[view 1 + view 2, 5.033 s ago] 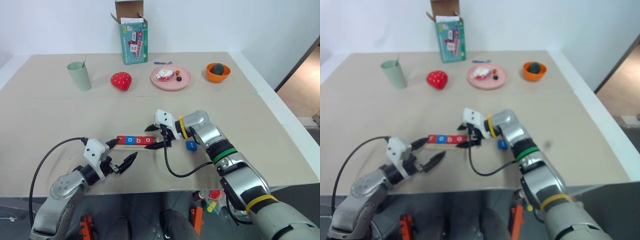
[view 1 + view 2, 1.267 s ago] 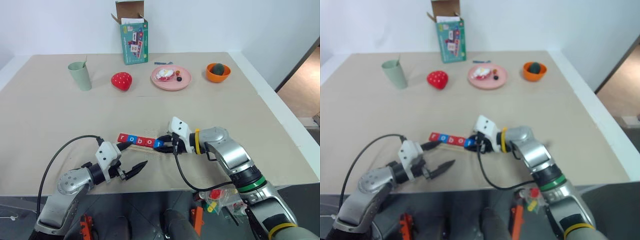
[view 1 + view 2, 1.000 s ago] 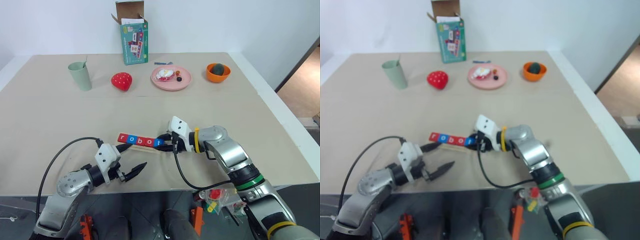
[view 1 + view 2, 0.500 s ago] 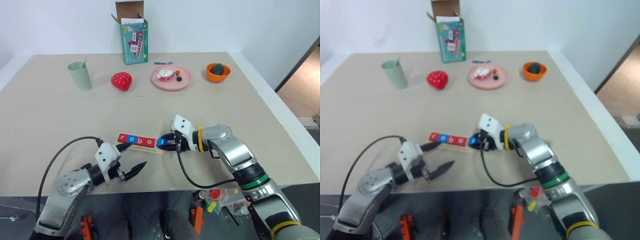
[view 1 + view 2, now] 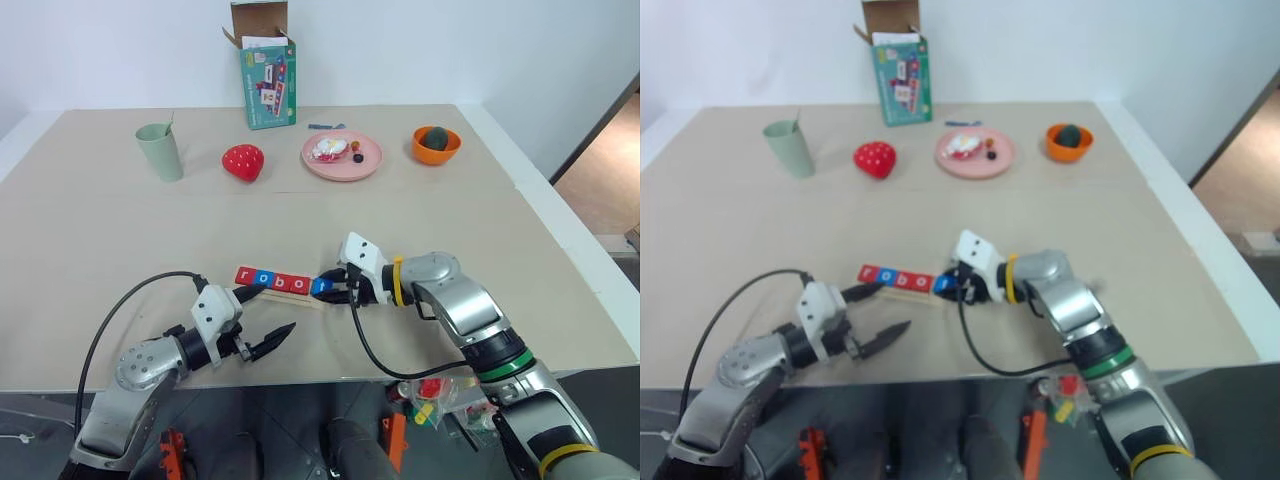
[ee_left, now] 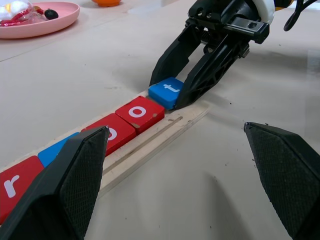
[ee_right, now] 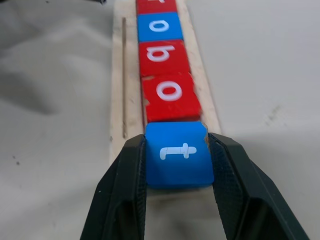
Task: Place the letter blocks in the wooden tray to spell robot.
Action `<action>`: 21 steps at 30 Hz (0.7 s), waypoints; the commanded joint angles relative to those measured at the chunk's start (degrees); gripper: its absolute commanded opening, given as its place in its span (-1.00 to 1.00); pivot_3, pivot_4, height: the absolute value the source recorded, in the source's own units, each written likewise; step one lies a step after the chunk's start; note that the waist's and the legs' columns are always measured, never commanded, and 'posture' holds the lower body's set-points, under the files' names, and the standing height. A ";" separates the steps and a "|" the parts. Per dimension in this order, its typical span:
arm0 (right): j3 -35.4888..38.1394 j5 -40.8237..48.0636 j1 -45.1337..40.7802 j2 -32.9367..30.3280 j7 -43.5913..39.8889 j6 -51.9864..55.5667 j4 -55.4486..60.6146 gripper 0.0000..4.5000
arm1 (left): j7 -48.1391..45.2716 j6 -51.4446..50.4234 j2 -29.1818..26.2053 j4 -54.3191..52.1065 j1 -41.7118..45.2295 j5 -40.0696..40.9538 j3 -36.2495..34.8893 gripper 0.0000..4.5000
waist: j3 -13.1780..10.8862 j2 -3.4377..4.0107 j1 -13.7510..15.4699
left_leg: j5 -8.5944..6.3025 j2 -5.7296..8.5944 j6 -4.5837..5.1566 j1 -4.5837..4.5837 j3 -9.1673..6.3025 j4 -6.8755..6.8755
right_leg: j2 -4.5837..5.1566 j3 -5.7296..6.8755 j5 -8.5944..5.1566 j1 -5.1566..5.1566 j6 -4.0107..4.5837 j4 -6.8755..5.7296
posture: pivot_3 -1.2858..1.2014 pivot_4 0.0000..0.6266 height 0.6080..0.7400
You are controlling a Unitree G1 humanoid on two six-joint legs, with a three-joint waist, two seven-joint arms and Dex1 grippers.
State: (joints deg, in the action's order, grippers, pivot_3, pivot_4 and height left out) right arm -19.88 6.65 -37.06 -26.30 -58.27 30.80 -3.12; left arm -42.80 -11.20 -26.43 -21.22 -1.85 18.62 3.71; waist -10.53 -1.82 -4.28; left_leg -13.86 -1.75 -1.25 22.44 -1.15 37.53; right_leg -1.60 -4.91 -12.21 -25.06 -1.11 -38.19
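The wooden tray [image 5: 303,297] lies near the table's front edge. Letter blocks [image 5: 272,280] sit in it in a row: red r [image 7: 156,4], blue o [image 7: 159,26], red b [image 7: 163,55], red o [image 7: 170,95]. The blue t [image 7: 178,152] is at the tray's right end, touching the red o, and my right gripper [image 5: 333,287] is shut on it, one finger on each side. My left gripper [image 5: 265,315] hovers just in front of the tray's left half. It is open, and its wide-spread fingers [image 6: 75,185] hold nothing.
At the back of the table stand a green cup [image 5: 160,150], a red strawberry toy [image 5: 242,161], a pink plate [image 5: 341,168] with small items, an orange bowl [image 5: 436,150] and a green box [image 5: 267,82]. A black cable [image 5: 110,320] loops beside my left arm.
Five seconds ago the t block lay loose on the table right of the tray. Now my right gripper holds it at the tray's end. Over the last second it has moved slightly left with the t, toward the red o.
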 commanded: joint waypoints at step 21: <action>-0.82 -1.64 -3.11 2.68 -1.76 -2.90 -3.79 -0.45 | 0.93 0.96 -0.30 -2.29 -0.75 -0.64 0.25 1.00 | 0.00 0.00 -0.11 | 0.00 -0.01 0.00 -0.02 0.01 0.00 | -0.01 -0.01 0.00 0.00 0.01 0.00 | 0.03 -0.52 1.00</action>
State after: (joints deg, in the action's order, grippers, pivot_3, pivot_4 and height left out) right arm -20.23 4.57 -39.28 -24.05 -59.35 27.72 -7.58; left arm -41.79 -11.19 -26.31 -21.24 -2.43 17.95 4.17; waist -10.53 -1.82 -4.39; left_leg -13.87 -1.76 -1.25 22.42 -1.14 37.53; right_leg -1.62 -4.92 -12.20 -25.06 -1.10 -38.19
